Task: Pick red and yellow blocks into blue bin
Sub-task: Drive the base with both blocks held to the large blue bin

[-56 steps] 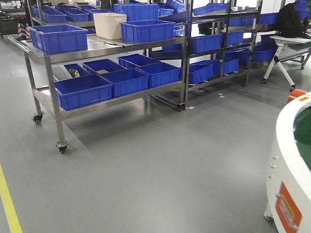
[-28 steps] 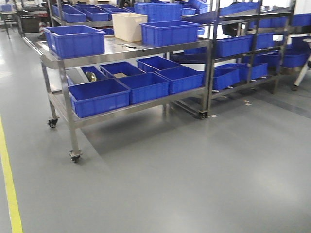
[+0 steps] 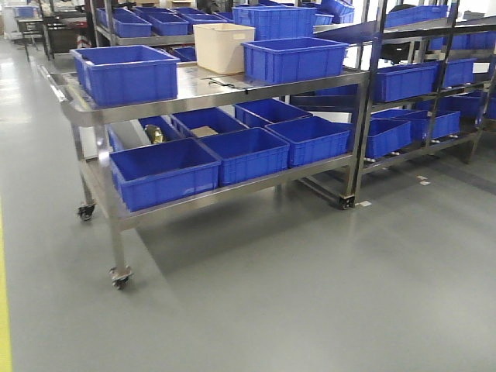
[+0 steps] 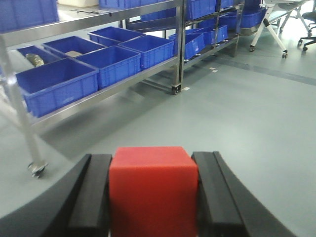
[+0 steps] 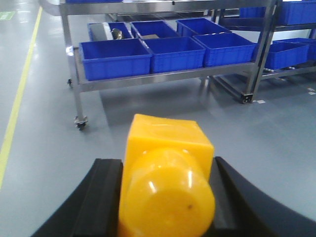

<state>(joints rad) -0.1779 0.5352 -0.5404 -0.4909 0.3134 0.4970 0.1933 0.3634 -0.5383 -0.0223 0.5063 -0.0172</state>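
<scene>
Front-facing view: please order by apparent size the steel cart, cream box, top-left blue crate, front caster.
steel cart
top-left blue crate
cream box
front caster
Crate nearer the camera; crate versus box unsure.

Cart (image 3: 232,94) w/ crates (image 3: 164,172) blocks ahead; floor (image 3: 310,294) prob. passable.

I have the cart (image 3: 232,93) dead ahead on the floor | top shelf: left crate (image 3: 128,74) and right crate (image 3: 294,60), tub (image 3: 223,46) between them, set back | bottom shelf: lower crates (image 3: 164,172) in two rows | rack (image 3: 422,77) right of cart | left gripper (image 4: 153,197) holds cube (image 4: 153,187) | right gripper (image 5: 165,197) holds brick (image 5: 168,158)
</scene>
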